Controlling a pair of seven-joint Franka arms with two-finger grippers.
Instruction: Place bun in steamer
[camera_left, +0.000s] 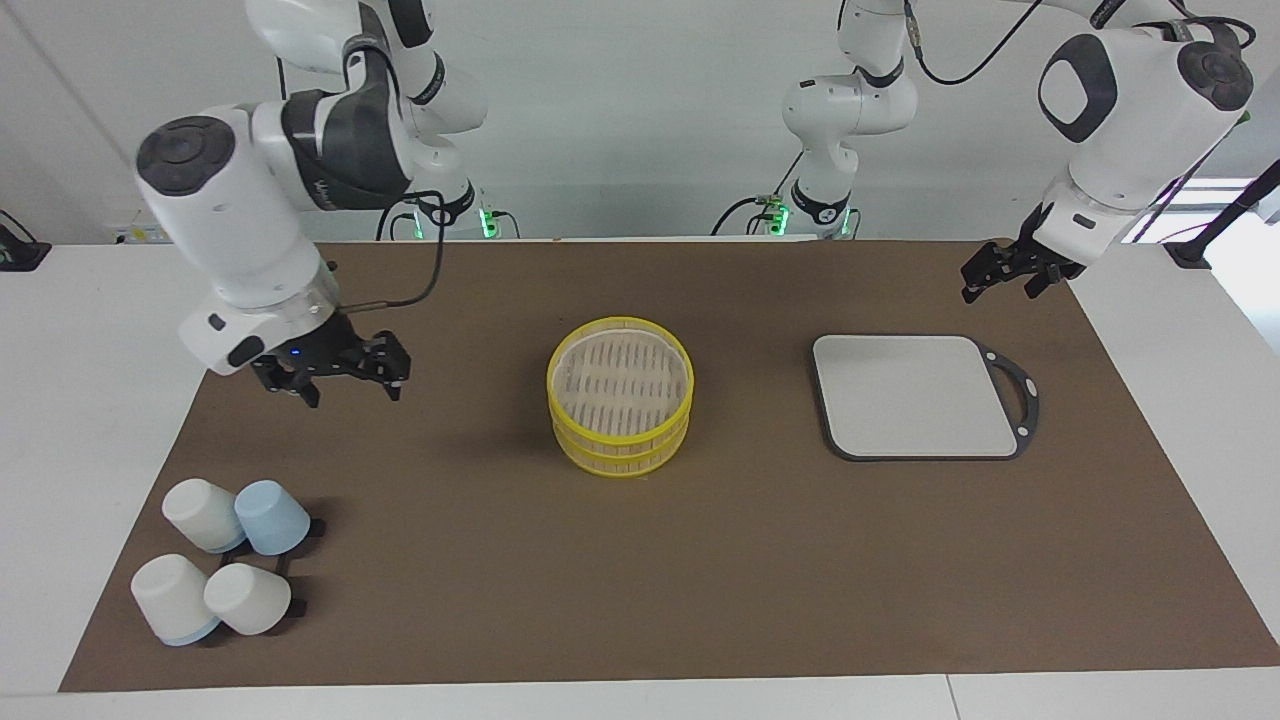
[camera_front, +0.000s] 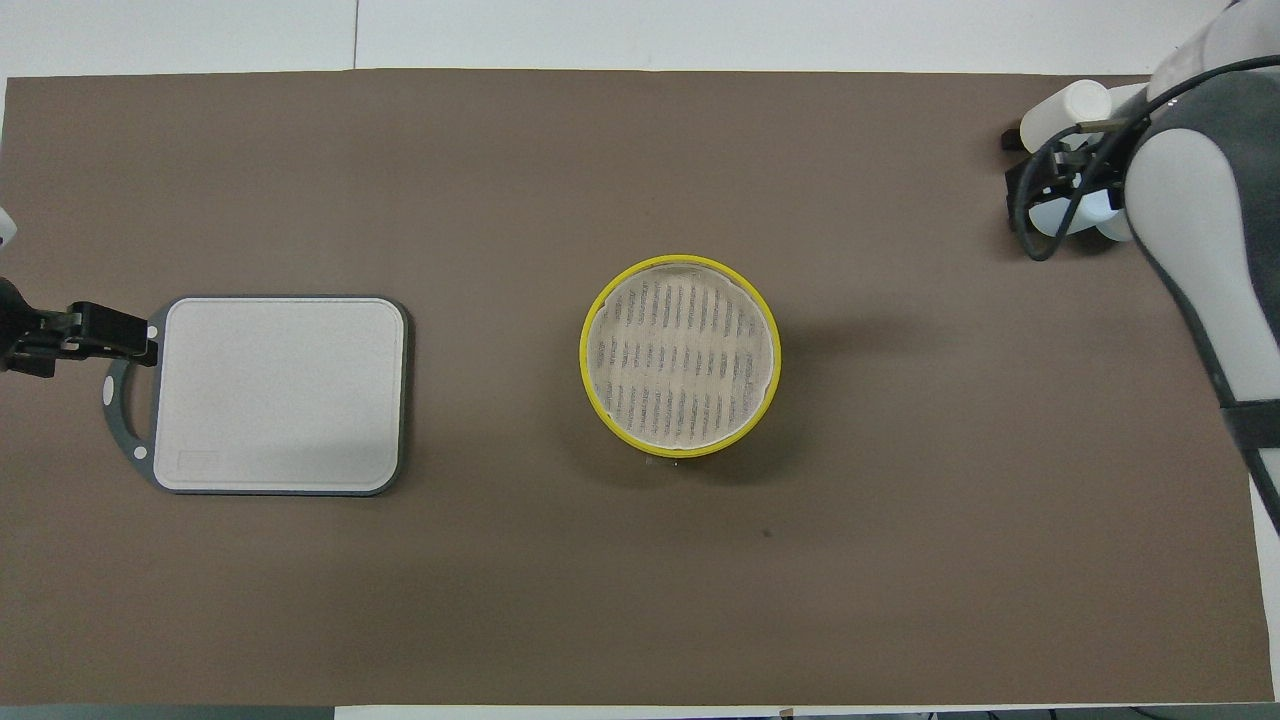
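Four white and pale-blue cups (camera_left: 225, 565) sat clustered at the right arm's end of the brown worktop (camera_left: 640, 600). Right tool (camera_left: 335, 378) hung spread wide and empty over bare worktop near them; left tool (camera_left: 1005, 272), spread wide, waited over the worktop beside the grey square board (camera_left: 915, 395). Round yellow-rimmed bamboo steamer (camera_left: 620, 440) stood central and empty, presumably so either arm could reach it; no bun showed.

Left arm: white with a dark elbow, coming in from its base and held up high.
Left black two-finger gripper (camera_left: 1005, 270): up in the air, pointing down, fingers spread wide.
Right arm: white, bent, hand pointing down.
Right black two-finger gripper (camera_left: 345, 385): up in the air, fingers spread wide, holding nothing.
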